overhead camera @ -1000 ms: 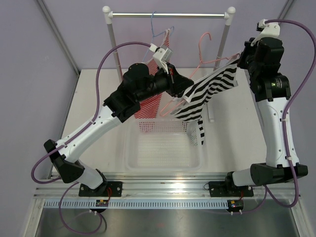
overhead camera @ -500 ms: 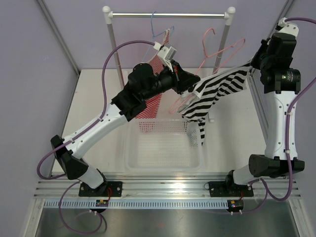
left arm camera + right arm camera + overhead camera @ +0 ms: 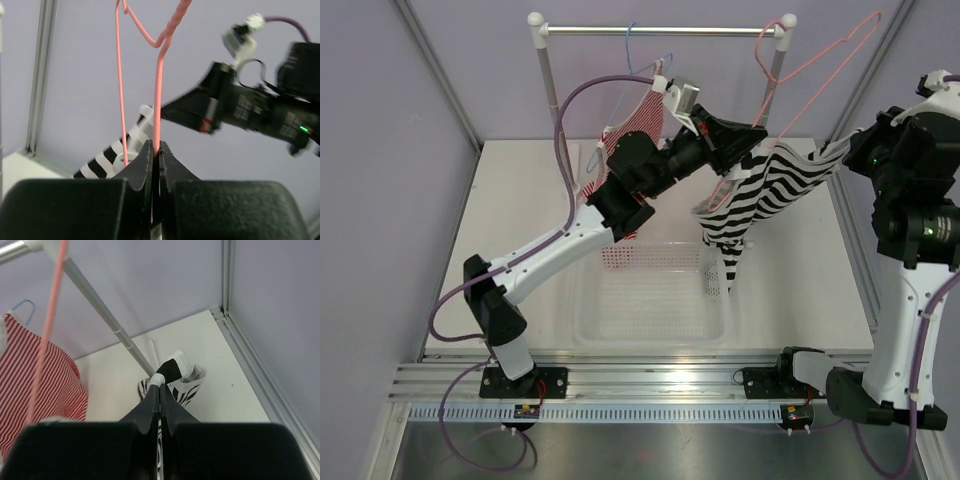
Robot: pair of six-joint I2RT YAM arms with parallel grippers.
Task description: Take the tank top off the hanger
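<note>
- Left gripper (image 3: 155,146): clenched on one wire limb of the hanger (image 3: 157,100), pads pressed tight against it.
- Right gripper (image 3: 160,388): clenched on a striped edge of the tank top (image 3: 772,180), at the garment's far right end.
- Tank top: held in the air, stretched between the two grips, lower end drooping toward the clear basket (image 3: 582,310).
- Long axis of the stretched cloth: roughly left to right, from the hanger toward the right arm.
- Hanger frame: tilted, rising up and rightward from the left grip, hook near the right end of the rail (image 3: 660,30); contact between hook and rail not determinable.
- Judged: cloth not yet free of the wire. Separation likely to call for pulling rightward along that axis with the right arm, the one gripping the cloth, against the left's brace on the wire.
</note>
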